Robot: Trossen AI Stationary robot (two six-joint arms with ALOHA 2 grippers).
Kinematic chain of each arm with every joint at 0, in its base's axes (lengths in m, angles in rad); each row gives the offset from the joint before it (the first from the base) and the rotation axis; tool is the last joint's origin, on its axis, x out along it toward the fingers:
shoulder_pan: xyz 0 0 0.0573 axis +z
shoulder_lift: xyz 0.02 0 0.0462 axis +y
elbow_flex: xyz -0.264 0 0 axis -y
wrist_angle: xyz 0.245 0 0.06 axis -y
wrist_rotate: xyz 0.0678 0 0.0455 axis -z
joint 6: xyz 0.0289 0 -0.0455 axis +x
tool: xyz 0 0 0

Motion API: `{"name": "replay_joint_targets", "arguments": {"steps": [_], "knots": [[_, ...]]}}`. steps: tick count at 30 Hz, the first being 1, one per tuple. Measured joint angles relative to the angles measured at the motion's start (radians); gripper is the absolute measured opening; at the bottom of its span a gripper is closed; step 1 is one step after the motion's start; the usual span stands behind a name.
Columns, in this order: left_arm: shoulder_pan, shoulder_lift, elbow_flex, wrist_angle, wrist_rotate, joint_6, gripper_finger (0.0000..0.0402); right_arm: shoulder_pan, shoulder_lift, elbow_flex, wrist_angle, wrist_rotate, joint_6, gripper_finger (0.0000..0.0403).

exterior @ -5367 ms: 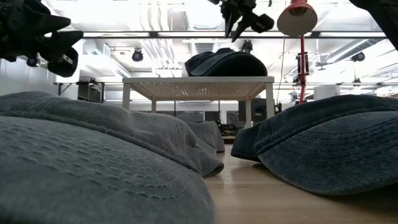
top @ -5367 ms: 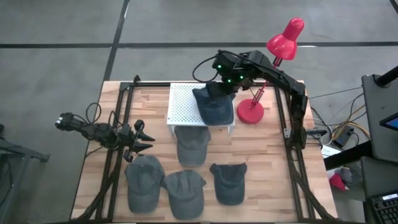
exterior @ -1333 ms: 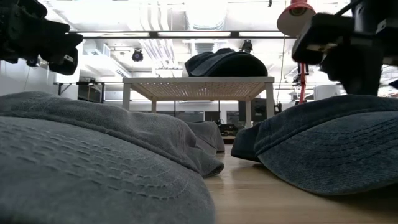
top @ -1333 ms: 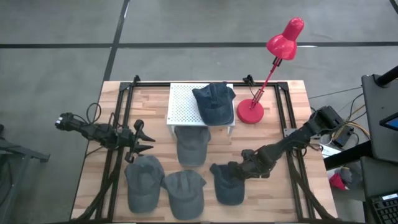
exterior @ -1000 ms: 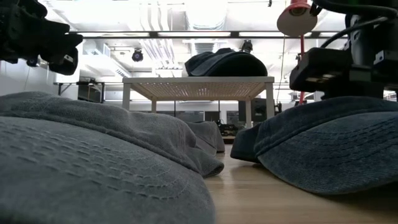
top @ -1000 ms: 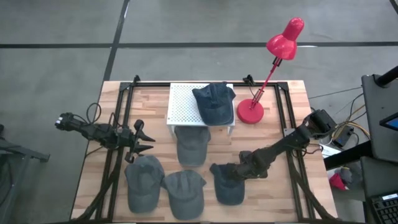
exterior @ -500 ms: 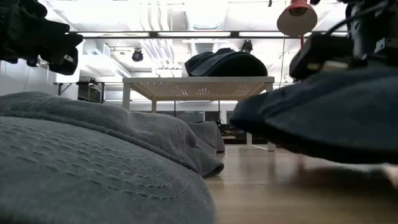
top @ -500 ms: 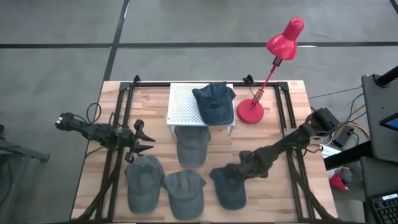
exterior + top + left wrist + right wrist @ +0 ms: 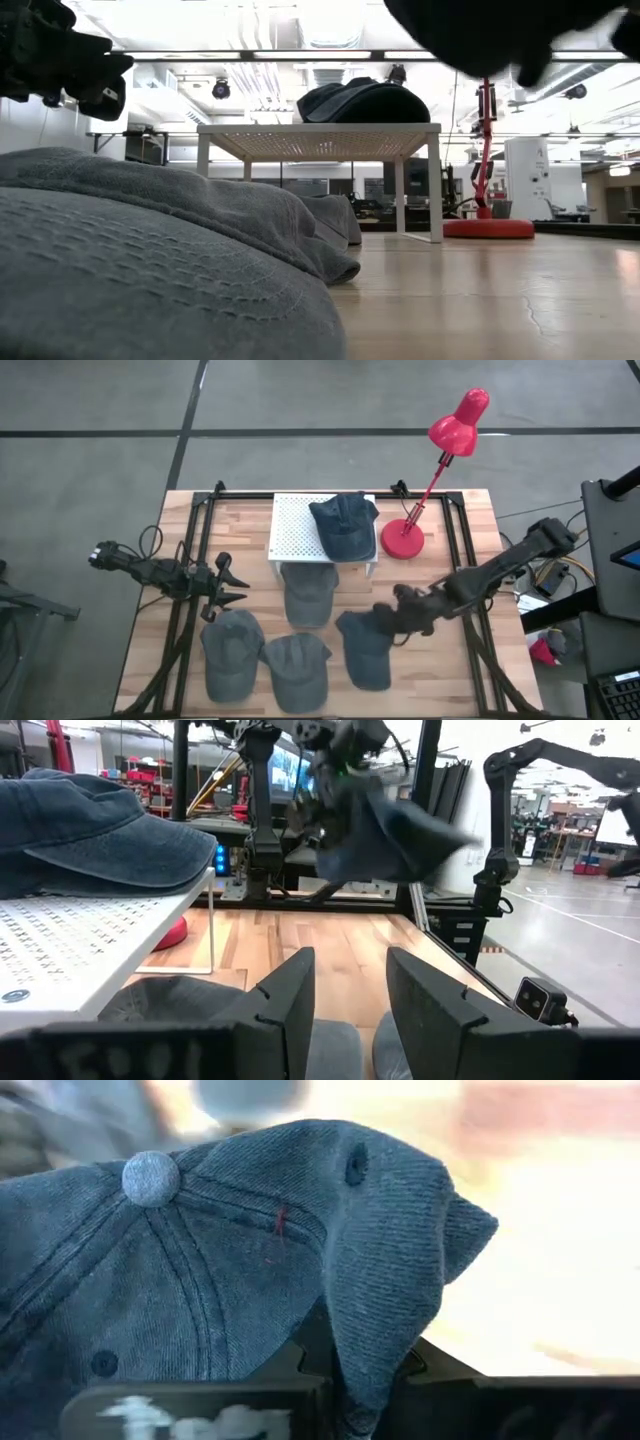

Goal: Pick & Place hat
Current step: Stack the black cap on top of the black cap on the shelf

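My right gripper is over the table's near right part, shut on a blue-grey denim cap that is in the air. In the low view this cap is only a dark shape at the top. The left wrist view shows it hanging above the wood. A second cap lies with its crown on the white perforated rack. My left gripper waits open at the table's left, touching nothing. My right gripper pinches a bunched fold of the crown's side, near an eyelet and away from the top button. The fingers come from the table's right, slanting down. The cap is lifted clear of the table and sags below the fingers.
Three more caps lie on the wood: one in front of the rack and two at the near edge. A red desk lamp's base stands right of the rack. Black frame rails run along both sides.
My right gripper, down on the near-right cap a second ago, has risen and drawn back a little toward the table's right and far edge. The cap has come off the wood with it and is lifted clear. In the low view it has gone up to the top edge.
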Motion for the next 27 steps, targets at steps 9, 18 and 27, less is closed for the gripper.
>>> {"name": "replay_joint_targets", "arguments": {"steps": [9, 18, 27], "knots": [[0.000, 0.000, 0.000, 0.000, 0.000, 0.000, 0.0129, -0.102, -0.042, 0.218, -0.249, 0.217, -0.066, 0.0016], [0.000, 0.002, 0.000, -0.001, 0.000, 0.000, 0.0129, -0.335, 0.055, 0.588, -0.588, 0.217, -0.314, 0.0025], [0.000, 0.003, 0.000, 0.000, 0.000, -0.001, 0.0129, -0.578, 0.243, 0.916, -0.691, 0.217, -0.647, 0.0027]]}}
